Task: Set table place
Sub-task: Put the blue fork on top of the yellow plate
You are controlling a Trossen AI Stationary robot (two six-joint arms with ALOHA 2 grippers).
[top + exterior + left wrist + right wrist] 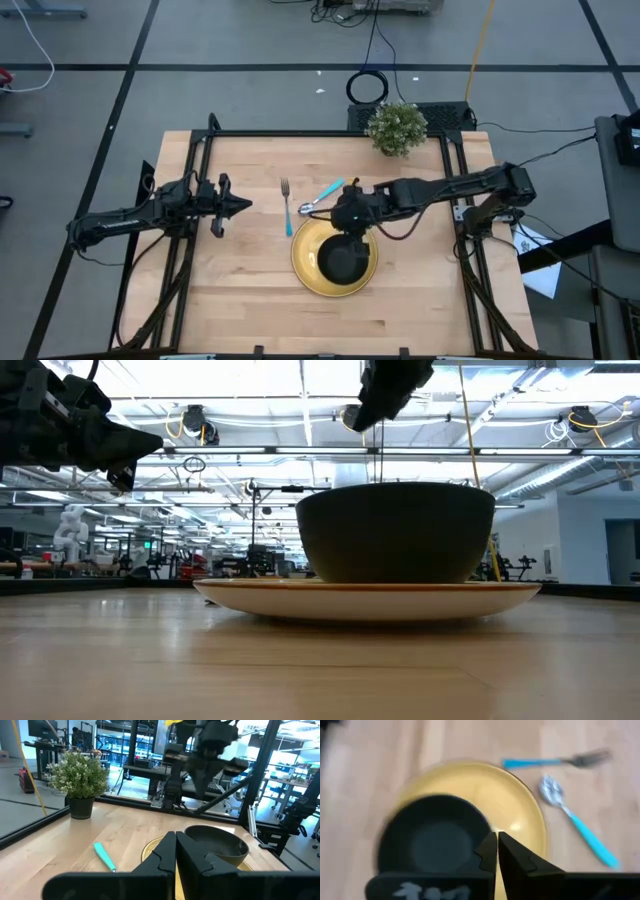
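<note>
The yellow plate (pixel 304 262) lay on the bench (pixel 240 300), carrying a black bowl (pixel 344 260). The right hand (pixel 351 228), fingers pressed together and empty, hovered at the plate's twelve o'clock. The left hand (pixel 244 206), also pinched together, waited at ten o'clock.

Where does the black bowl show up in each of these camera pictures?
High view: black bowl at lower centre, on the yellow plate.
Low view: bowl fills the centre, on the plate.
Left wrist view: bowl right of centre.
Right wrist view: bowl lower left.
Shared landmark: the yellow plate beneath it.
</note>
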